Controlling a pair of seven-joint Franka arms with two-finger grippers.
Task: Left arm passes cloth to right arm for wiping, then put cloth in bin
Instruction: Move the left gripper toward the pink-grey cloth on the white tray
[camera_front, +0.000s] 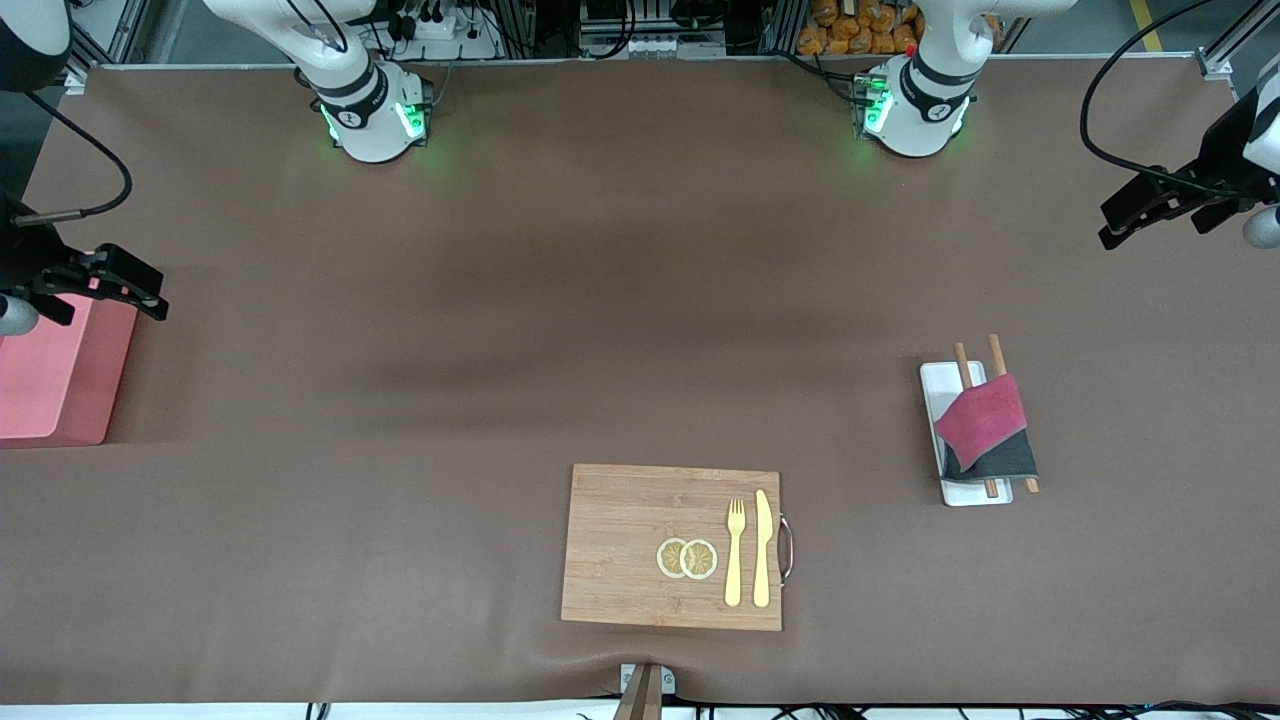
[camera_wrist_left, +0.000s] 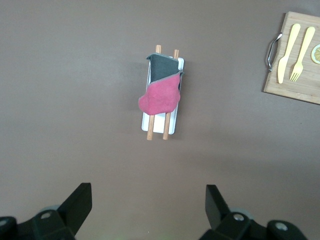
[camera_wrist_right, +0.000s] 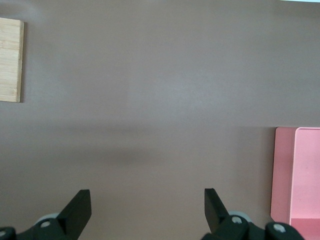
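Bamboo cutting board (camera_front: 671, 546) up front; right gripper (camera_front: 105, 283) waits wide open over the bin (camera_front: 55, 380); cloth (camera_front: 985, 428) lies lengthwise on the white tray (camera_front: 935, 385), nearest the left gripper (camera_front: 1150, 212), spread wide, empty

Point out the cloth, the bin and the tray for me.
cloth (camera_front: 982, 418), front view, crimson face.
bin (camera_front: 50, 375), front view, its pink top.
tray (camera_front: 934, 385), front view, bare white corner.

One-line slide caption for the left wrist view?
Open left gripper above bare table, cloth draped over chopsticks on white tray.
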